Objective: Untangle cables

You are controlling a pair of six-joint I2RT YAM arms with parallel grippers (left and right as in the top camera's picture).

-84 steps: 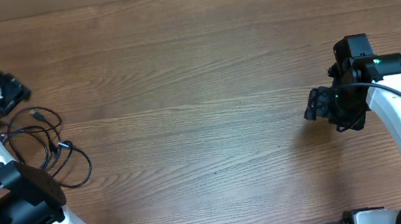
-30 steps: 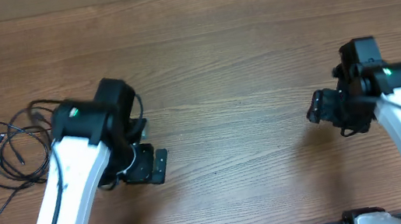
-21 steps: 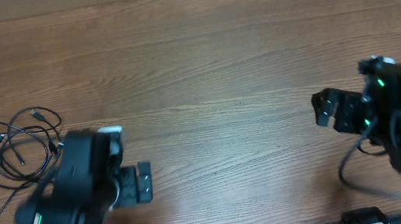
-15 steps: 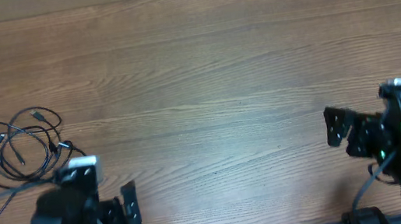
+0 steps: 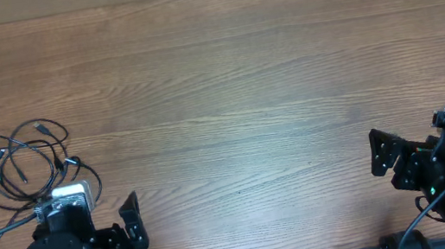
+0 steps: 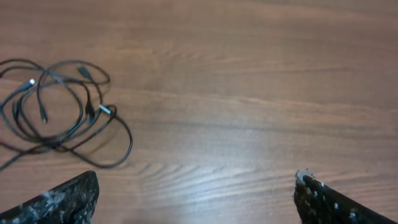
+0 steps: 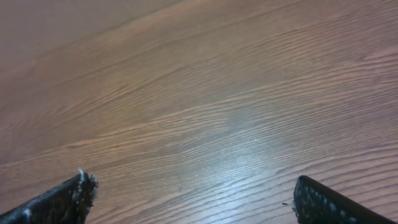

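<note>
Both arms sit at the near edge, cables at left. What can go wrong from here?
1. The cables lie in overlapping loops with plug ends inside. Pulling one strand would likely drag the whole bunch or tighten a crossing.
2. One of their strands trails right beside the left arm, so the open left gripper could snag it when moving.
3. The open right gripper is far across the table, so it cannot readily pin the bunch.

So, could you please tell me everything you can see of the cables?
The cables are thin black flexible cords lying in a loose tangle of overlapping loops, flat on the wooden table, toward its left side. Small plug ends show among the loops, some with pale tips. Loose strands trail off toward the left. Nothing holds them.
</note>
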